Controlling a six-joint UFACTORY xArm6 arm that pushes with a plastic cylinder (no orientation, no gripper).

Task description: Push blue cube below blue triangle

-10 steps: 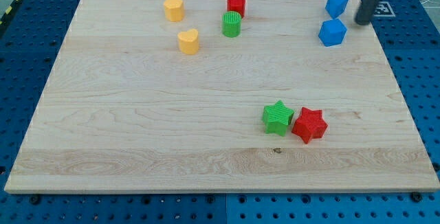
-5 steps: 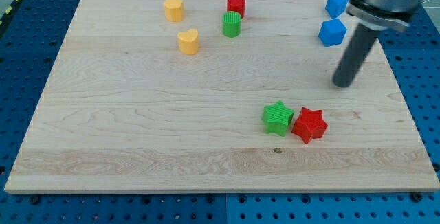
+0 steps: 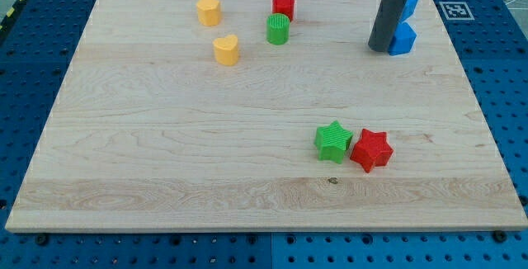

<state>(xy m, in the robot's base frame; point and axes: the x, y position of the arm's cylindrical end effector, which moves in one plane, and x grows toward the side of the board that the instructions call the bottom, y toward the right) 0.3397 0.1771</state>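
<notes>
The blue cube (image 3: pixel 403 40) sits near the board's top right, partly hidden by my rod. The blue triangle (image 3: pixel 410 4) lies just above it, also partly hidden by the rod. My tip (image 3: pixel 379 49) rests on the board right against the blue cube's left side; whether it touches I cannot tell. The cube is below the triangle, slightly to its left.
A red cylinder (image 3: pixel 284 6) and a green cylinder (image 3: pixel 278 30) stand at top centre. Two yellow blocks (image 3: pixel 208 10) (image 3: pixel 226 49) lie to the top left. A green star (image 3: pixel 333 141) and a red star (image 3: pixel 370 149) touch at lower right. The wooden board (image 3: pixel 165 137) lies on a blue pegboard.
My rod swung from the board's top right corner down to the right of centre, then up and left to the blue cube's left side. The blocks have barely moved.
</notes>
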